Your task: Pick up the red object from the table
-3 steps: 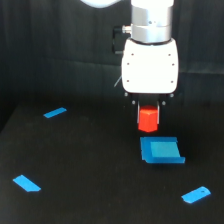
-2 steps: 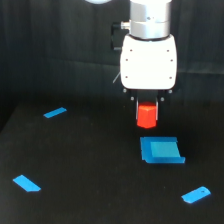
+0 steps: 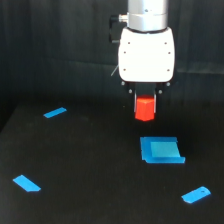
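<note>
The red object (image 3: 145, 109) is a small red-orange chunky block held between the fingers of my gripper (image 3: 145, 106), which hangs under the white arm head. The gripper is shut on it and holds it well above the black table (image 3: 90, 170). The block hangs just behind and above the blue square piece (image 3: 160, 150) as seen in the exterior view. The fingers are mostly hidden by the block and the white housing.
The blue square piece lies flat below the block. Three small flat blue pieces lie on the table: one at the back left (image 3: 55, 113), one at the front left (image 3: 26, 183), one at the front right (image 3: 196, 195). A dark curtain stands behind.
The gripper has risen with the red block in it, away from the blue square piece. The blue pieces have not moved.
</note>
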